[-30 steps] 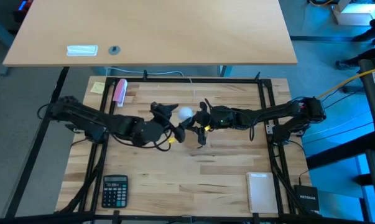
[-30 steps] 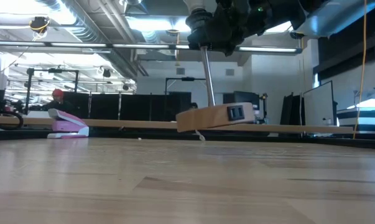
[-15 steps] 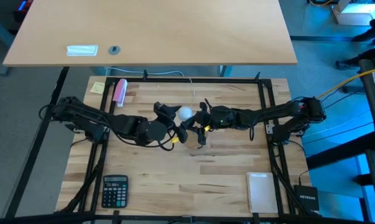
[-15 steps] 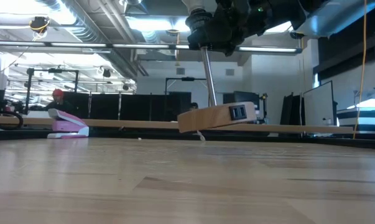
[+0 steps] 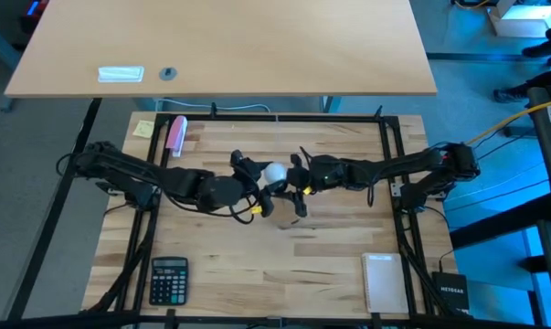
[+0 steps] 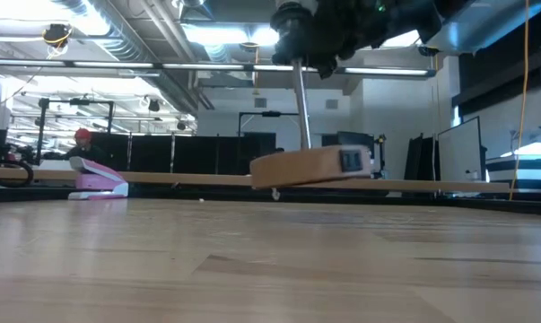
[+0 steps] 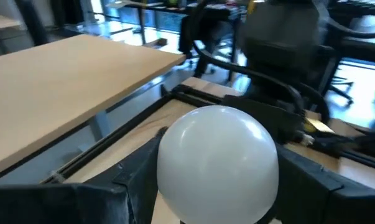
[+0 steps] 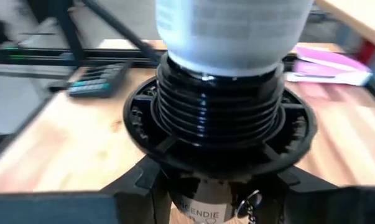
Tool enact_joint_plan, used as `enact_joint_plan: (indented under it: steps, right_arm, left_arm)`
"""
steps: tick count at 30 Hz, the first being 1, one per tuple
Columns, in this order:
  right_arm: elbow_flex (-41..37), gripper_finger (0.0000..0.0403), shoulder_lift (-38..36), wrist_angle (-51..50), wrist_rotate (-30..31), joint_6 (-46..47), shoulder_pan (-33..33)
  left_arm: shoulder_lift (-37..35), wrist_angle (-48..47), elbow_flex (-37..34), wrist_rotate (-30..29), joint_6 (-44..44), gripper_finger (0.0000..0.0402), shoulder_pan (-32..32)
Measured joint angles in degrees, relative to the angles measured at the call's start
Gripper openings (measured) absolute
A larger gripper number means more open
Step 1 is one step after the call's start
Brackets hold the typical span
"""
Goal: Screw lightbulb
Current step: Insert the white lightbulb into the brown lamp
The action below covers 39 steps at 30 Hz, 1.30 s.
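The white frosted lightbulb (image 5: 275,172) sits between my two grippers at mid-table. My left gripper (image 5: 255,176) is shut on its globe (image 7: 217,163). My right gripper (image 5: 299,176) is shut on a lamp's black threaded socket (image 8: 218,109). The bulb's pale screw base (image 8: 234,28) sits at the socket's mouth; how far in it is does not show. In the low view a thin metal rod (image 6: 300,108) runs down from the gripper to the lamp's wooden base (image 6: 310,166), which is slightly tilted. My left gripper pinches the globe between its two fingers (image 7: 137,180), one on each side at its widest part (image 7: 168,168). The fingers come level from the table's left. The bulb is clear of the table, its screw base toward the socket. My right gripper holds the socket's body below its ribbed collar (image 8: 175,177), between its two fingers (image 8: 299,186). It comes level from the table's right. The rod and wooden base hang below the hold; I cannot tell whether the base touches the table.
A calculator (image 5: 169,279) lies near the front left. A white notepad (image 5: 382,281) lies at the front right. A pink stapler (image 5: 176,133) and a yellow note (image 5: 144,128) lie at the far left. A large desk (image 5: 220,46) stands beyond the far edge.
My left gripper has closed on the bulb. The lamp's wooden base is still tilted.
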Motion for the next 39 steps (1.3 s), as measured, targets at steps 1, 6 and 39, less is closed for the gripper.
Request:
enact_joint_plan:
  steps: [1, 6, 39]
  right_arm:
    - [0.0, 0.0149, -0.5, -0.1, -1.7, -0.3, 0.1]
    - [0.0, 0.0149, -2.1, 0.6, -13.4, -1.6, 2.2]
    - [0.7, 0.0149, -3.6, 2.9, -19.8, -5.6, 5.7]
  left_arm:
    - [-0.1, 0.4, 0.1, 0.8, 0.6, 0.0232, -0.2]
    - [-0.4, 1.8, 0.2, 8.8, 3.2, 0.0232, -1.1]
    - [0.0, 6.2, -0.4, 22.2, 16.6, 0.0349, -2.2]
